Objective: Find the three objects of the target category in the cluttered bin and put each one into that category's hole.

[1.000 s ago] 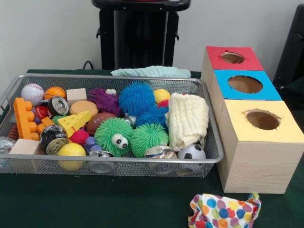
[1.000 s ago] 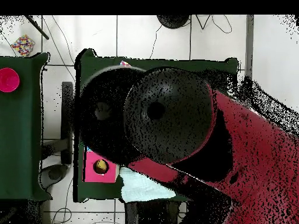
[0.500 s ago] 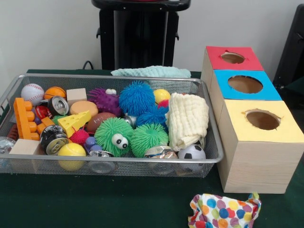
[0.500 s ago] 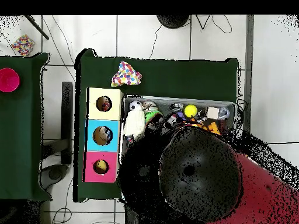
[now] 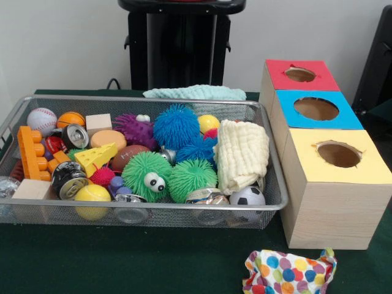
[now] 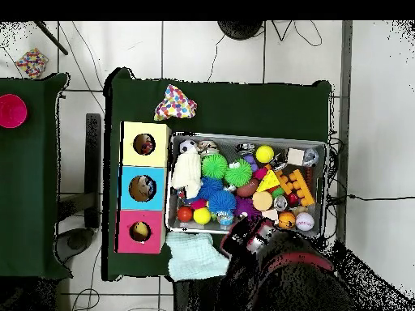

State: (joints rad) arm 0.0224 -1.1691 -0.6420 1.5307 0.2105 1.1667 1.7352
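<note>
A wire mesh bin (image 5: 153, 209) holds several toys: a baseball (image 5: 41, 119), a basketball (image 5: 71, 117), a yellow ball (image 5: 92, 196), a soccer ball (image 5: 247, 197), a green puffer with eyes (image 5: 146, 174), a blue puffer (image 5: 176, 125), cans, blocks and a cream cloth (image 5: 242, 153). Right of it stands a wooden box with a red hole top (image 5: 278, 70), a blue one (image 5: 288, 115) and a yellow one (image 5: 306, 166). No arm shows in the front view. Overhead, the red and black arm (image 6: 275, 267) sits drawn back at the bin's (image 6: 247, 138) bottom edge; its gripper cannot be made out.
A teal cloth (image 5: 196, 92) lies behind the bin, and overhead it lies beside the arm (image 6: 194, 255). A polka-dot bag (image 5: 288, 272) rests on the green table in front of the box. A second green table with a pink disc (image 6: 11, 110) stands at the overhead view's left.
Overhead, the arm has pulled back toward the picture's bottom, uncovering first the box and then the whole bin. The front view is unchanged.
</note>
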